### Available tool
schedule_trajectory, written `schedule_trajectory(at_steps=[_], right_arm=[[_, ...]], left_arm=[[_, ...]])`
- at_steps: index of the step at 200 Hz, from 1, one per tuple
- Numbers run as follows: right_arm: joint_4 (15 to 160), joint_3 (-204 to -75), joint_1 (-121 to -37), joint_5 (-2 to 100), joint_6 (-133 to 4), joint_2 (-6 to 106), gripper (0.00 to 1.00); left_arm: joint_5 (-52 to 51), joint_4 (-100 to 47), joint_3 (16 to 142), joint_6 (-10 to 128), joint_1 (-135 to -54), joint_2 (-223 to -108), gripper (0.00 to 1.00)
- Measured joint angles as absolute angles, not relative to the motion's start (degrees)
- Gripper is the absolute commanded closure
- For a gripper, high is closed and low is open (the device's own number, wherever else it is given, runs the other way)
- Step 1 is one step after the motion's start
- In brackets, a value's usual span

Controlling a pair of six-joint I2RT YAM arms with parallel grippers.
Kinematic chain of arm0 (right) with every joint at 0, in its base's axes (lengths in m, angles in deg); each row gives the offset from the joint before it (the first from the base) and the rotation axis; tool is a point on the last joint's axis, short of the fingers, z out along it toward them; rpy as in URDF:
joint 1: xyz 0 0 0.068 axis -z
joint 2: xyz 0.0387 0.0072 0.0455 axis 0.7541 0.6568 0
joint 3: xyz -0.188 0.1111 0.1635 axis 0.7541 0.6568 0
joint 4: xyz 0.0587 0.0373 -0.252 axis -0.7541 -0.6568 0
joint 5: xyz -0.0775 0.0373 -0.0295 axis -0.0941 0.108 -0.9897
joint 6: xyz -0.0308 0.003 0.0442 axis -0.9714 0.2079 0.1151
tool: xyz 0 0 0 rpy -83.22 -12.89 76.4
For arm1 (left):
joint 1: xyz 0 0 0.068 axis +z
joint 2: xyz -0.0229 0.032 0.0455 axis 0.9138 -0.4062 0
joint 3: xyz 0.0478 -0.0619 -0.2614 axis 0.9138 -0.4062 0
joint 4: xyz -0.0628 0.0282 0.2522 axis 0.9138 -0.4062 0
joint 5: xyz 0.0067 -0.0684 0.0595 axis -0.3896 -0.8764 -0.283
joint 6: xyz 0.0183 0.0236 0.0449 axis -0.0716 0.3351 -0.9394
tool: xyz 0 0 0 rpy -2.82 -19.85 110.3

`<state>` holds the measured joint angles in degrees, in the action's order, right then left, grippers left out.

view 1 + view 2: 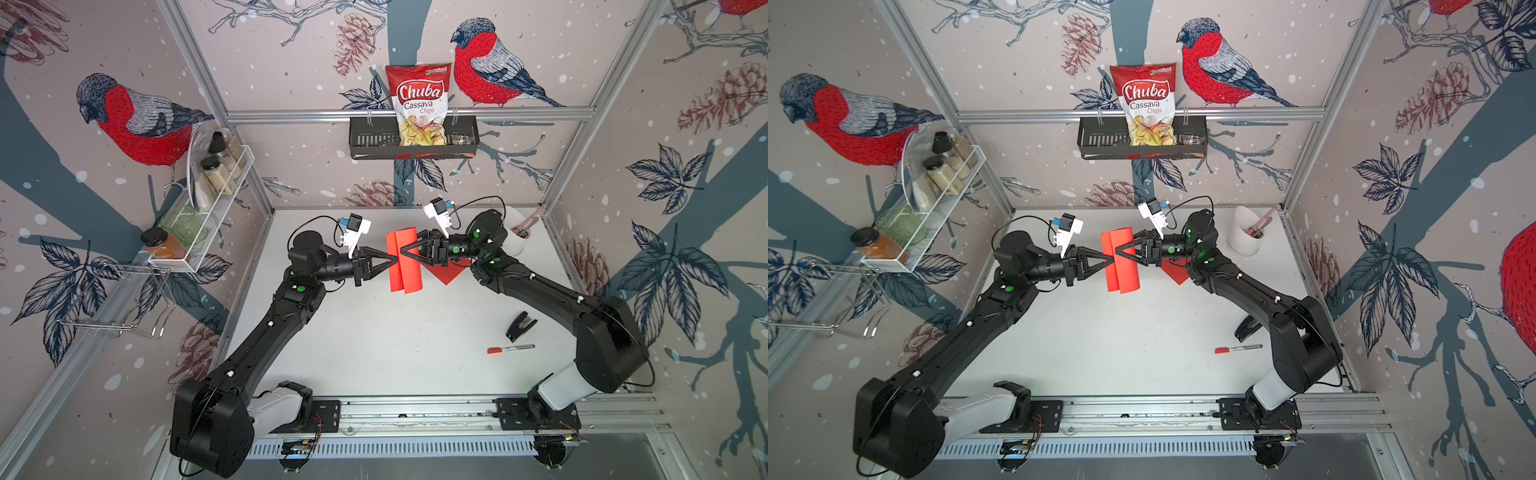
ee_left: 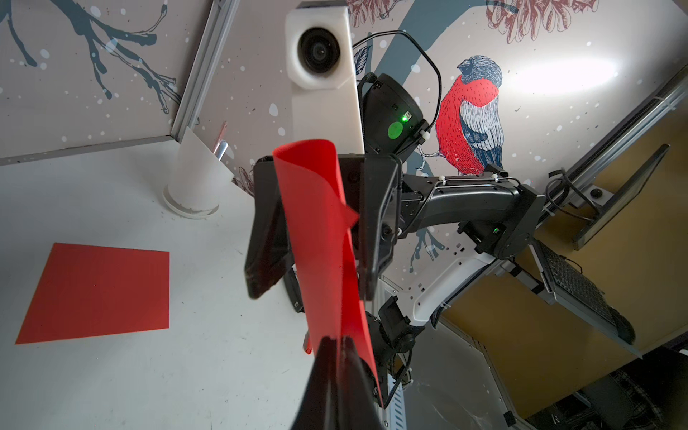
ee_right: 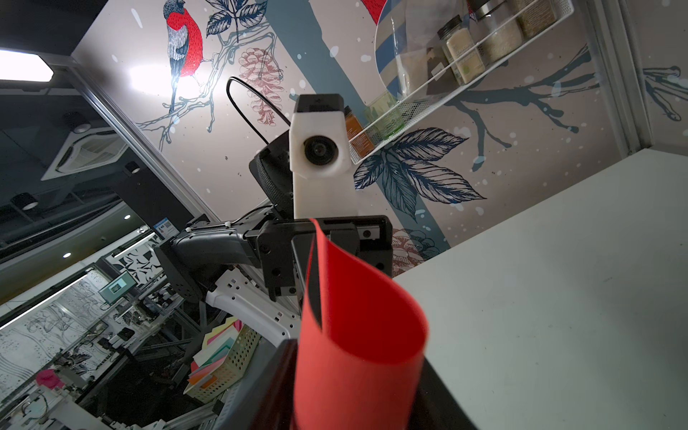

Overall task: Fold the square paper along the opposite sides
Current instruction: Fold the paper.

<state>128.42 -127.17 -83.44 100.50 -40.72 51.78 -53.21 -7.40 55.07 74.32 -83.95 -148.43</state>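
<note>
**Looped red sheet held aloft between two pincers**

The red square paper sheet (image 1: 409,266) hangs clear above the white surface (image 1: 374,345). It is bent over into a loose loop with no crease pressed in. Its long axis runs crosswise to the line joining the two pincers, from the far side to the near side in both top views.

The loop's two free edges meet at the left pincer (image 1: 395,261), whose jaws are pressed together on them. The rounded bend points toward the right pincer (image 1: 402,252). That pincer stands spread, with one finger (image 2: 266,238) on either side of the loop. The left wrist view shows a gap between the paper and one finger; whether the other finger touches it cannot be told.

A flat red paper sheet (image 1: 446,276) lies on the surface below and behind the right pincer.

Well beyond both pincers, a red-and-white foil chips bag (image 1: 419,104) stands in a black metal wall basket (image 1: 365,141). Its front reads "Chuba Cassava Chips". A red-capped marker pen (image 1: 511,348) lies on the surface well to the near side of the right pincer, its print too small to read.
</note>
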Motion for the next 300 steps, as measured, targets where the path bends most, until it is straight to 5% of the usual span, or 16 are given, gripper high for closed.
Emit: schedule_trajectory(at_steps=[50, 300], right_arm=[[129.25, -126.95, -83.53, 99.51, -39.74, 51.24, 0.64], [120.12, -128.22, -86.44, 92.93, -45.79, 49.14, 0.60]], left_arm=[[-54.61, 4.42, 51.96, 82.97, -84.21, -148.82, 0.72], [-52.16, 1.28, 54.21, 81.05, -84.43, -150.83, 0.75]])
